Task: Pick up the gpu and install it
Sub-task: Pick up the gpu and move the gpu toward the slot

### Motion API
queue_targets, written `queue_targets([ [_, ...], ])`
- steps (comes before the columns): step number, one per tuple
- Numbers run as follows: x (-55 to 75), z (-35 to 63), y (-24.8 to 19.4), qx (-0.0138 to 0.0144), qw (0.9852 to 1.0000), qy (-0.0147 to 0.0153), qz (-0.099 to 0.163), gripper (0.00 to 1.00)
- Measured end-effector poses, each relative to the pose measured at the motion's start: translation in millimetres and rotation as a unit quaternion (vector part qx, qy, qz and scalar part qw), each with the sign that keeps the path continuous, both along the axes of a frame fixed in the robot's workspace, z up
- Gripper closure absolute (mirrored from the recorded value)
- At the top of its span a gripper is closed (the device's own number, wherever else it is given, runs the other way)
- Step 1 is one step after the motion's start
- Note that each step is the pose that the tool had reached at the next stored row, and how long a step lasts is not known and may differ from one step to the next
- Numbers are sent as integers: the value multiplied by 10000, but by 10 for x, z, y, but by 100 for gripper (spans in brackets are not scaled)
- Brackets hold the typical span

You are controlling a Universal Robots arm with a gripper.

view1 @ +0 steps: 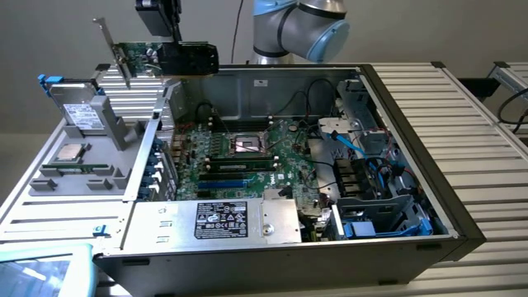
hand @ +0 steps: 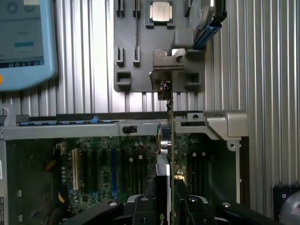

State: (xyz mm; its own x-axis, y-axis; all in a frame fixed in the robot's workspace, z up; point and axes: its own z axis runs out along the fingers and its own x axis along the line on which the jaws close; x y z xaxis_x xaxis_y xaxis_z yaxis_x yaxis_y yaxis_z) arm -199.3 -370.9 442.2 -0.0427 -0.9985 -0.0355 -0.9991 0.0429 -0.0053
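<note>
**Gpu held in the air over the edge of the open case**

The ribbed metal surface (view1: 470, 105) carries an open computer case (view1: 429, 244), lying on its side with its inside facing up. The robot arm (view1: 301, 28) rises behind the case's far wall. Inside the case the green motherboard (view1: 247, 164) lies flat, and a silver box with a black label (view1: 222, 219) sits at the case's near wall. Just beside the case, on the exterior view's left, stands a grey parts tray (view1: 91, 170). A silver hard drive (view1: 78, 108) stands upright in the tray, and a processor chip (view1: 70, 153) lies flat on it.

The hand (view1: 173, 46) hangs above the case's far corner on the exterior view's left, clamped on the gpu (view1: 140, 55), one finger on each face. The card is clear of the case, its metal bracket pointing away from it. In the wrist view the gpu (hand: 171, 140) shows edge-on, hanging over the case's rim. It seems to lie parallel to the motherboard's slots, though which slot it is over cannot be told.
</note>
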Motion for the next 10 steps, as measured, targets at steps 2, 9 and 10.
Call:
queue_targets([
  [2, 81, 4, -1, 0, 10000, 1, 7, 73],
  [9, 374, 10, -6, 3, 10000, 3, 35, 73],
  [10, 415, 10, -7, 3, 10000, 3, 40, 73],
])
